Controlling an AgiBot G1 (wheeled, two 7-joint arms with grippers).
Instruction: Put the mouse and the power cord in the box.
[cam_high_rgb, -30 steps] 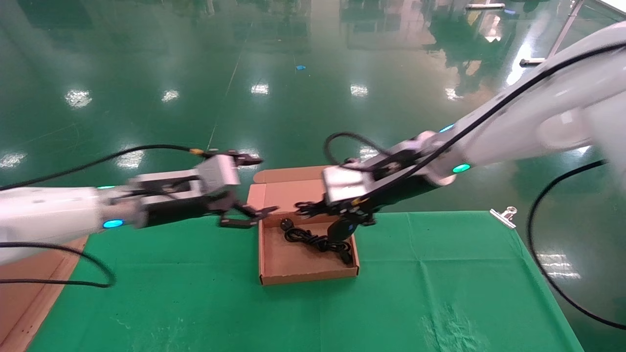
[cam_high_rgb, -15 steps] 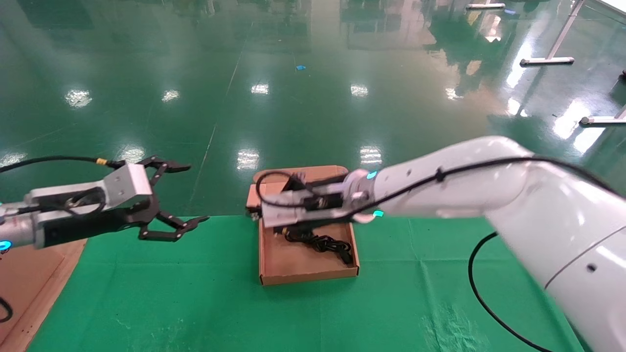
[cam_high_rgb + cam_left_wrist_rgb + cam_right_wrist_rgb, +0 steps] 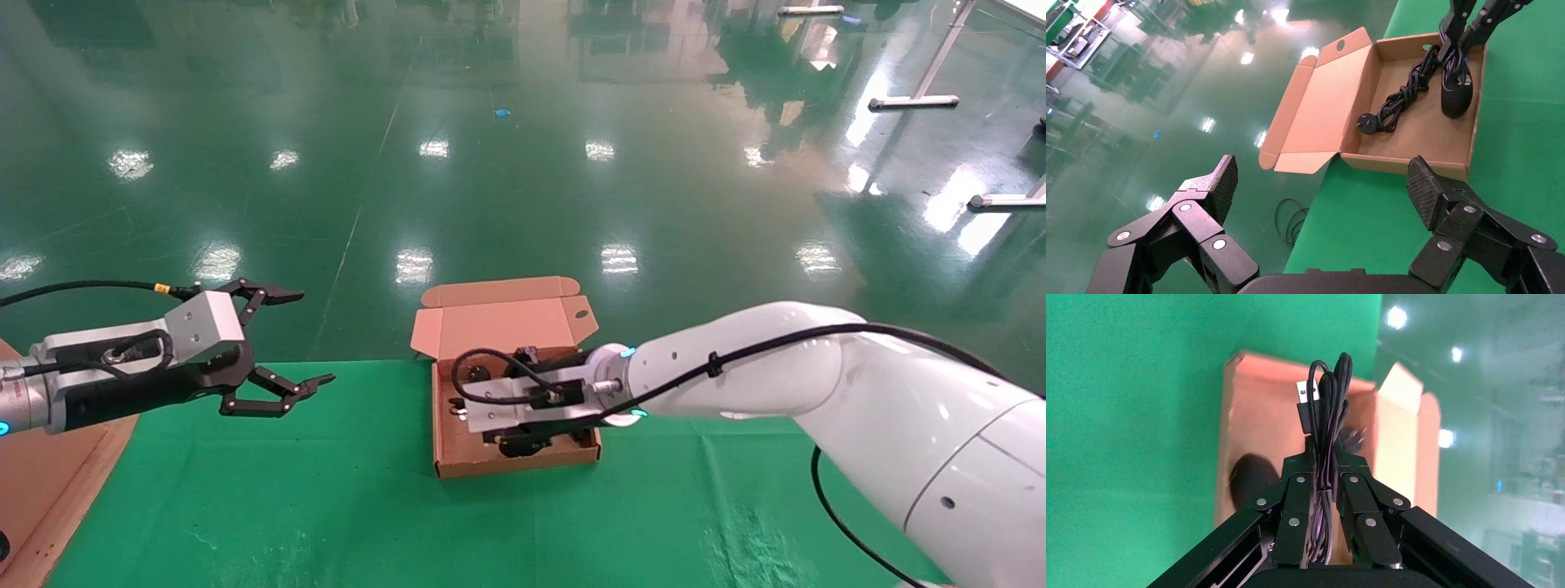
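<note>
Two items in box [image 3: 448, 425]: power cord [image 3: 1404, 98] flat, mouse [image 3: 1456, 92] dangling by its cable, my right jaws [image 3: 1322, 484] clamped on it for lowering. Left jaws [image 3: 282, 339] apart, idle at 9 o'clock.

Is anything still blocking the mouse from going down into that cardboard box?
Nothing visible. The lid is folded back, and the right gripper, shut on the mouse's cable, already has the mouse down inside the box, beside the power cord.
</note>
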